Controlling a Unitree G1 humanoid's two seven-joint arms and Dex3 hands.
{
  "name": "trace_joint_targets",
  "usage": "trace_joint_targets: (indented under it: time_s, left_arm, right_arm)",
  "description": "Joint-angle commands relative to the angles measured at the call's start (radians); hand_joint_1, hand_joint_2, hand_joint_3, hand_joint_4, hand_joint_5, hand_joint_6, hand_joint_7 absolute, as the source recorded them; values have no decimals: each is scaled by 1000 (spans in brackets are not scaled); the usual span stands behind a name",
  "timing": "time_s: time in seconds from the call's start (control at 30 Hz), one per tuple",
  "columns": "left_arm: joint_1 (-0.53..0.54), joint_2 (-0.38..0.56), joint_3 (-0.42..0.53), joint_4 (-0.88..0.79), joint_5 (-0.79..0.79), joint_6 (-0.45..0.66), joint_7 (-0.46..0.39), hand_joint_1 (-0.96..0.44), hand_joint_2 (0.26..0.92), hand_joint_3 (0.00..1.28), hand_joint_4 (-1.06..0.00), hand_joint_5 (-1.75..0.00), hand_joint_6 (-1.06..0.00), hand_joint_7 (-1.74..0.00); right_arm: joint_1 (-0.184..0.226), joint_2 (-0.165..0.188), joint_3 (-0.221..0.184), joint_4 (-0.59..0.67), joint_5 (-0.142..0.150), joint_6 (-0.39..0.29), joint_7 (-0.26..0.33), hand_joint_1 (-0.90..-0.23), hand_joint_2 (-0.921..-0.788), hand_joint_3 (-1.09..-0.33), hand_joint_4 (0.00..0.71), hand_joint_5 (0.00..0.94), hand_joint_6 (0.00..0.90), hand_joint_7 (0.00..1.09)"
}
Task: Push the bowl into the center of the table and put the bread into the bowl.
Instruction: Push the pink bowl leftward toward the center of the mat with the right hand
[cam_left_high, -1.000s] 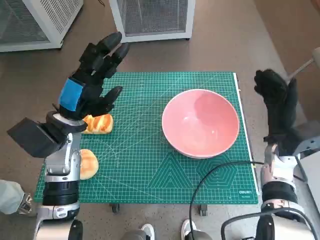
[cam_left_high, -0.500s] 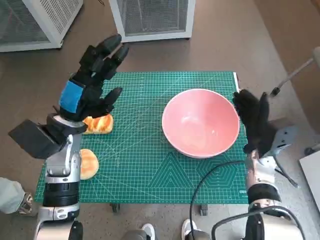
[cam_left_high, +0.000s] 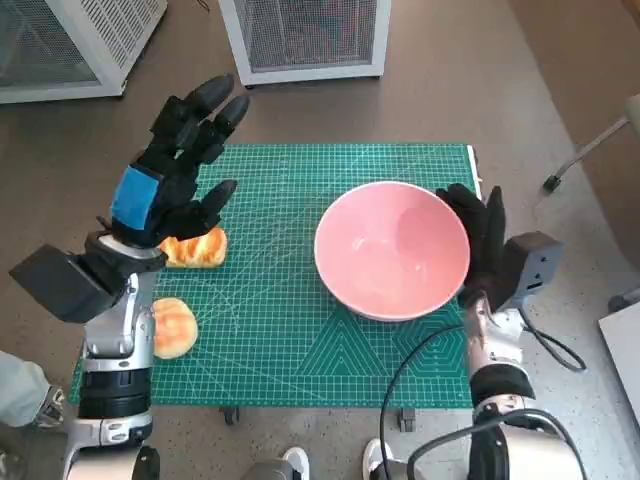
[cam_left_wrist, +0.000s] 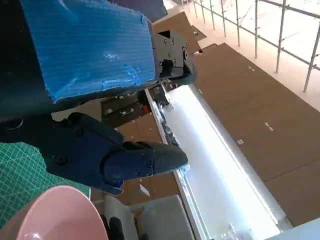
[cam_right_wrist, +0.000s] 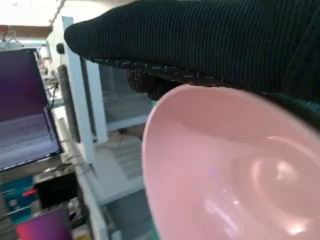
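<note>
A wide, round, glossy pink bowl stands upright and empty on the green gridded surface, right of the frame's centre, its right rim close to the mat's right edge. Two pieces of bread lie near the left edge of the mat: an orange-glazed, crusty golden bun in the middle left, and a rounder, paler golden bun below it, apart from the first.

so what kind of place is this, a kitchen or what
Probably a robotics lab or workshop, not a kitchen: a green cutting mat covers the small table, white vented cabinets stand on the floor, and monitors show in the right wrist view.
</note>
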Motion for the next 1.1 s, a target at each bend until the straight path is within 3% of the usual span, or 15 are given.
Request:
trace_joint_targets:
  time_s: [0.03,0.7,1.1]
  left_arm:
    - [21,14,11,-27,-6,0,2,-648,921,437,-290,-1,-77,-445]
    - [37,16,27,-45,-27,17,-1,-631,921,438,-290,0,-94,-414]
    - [45,16,33,-51,-25,21,2,-633,921,437,-289,0,-102,-398]
  right_arm:
    - [-11,24,-8,15,10,22,4,-586,-921,-809,180,2,118,215]
    - [-81,80,-22,23,6,64,-7,-590,-921,-787,153,0,122,206]
    - [-95,105,-17,29,-4,79,-28,-578,-921,-782,143,1,119,201]
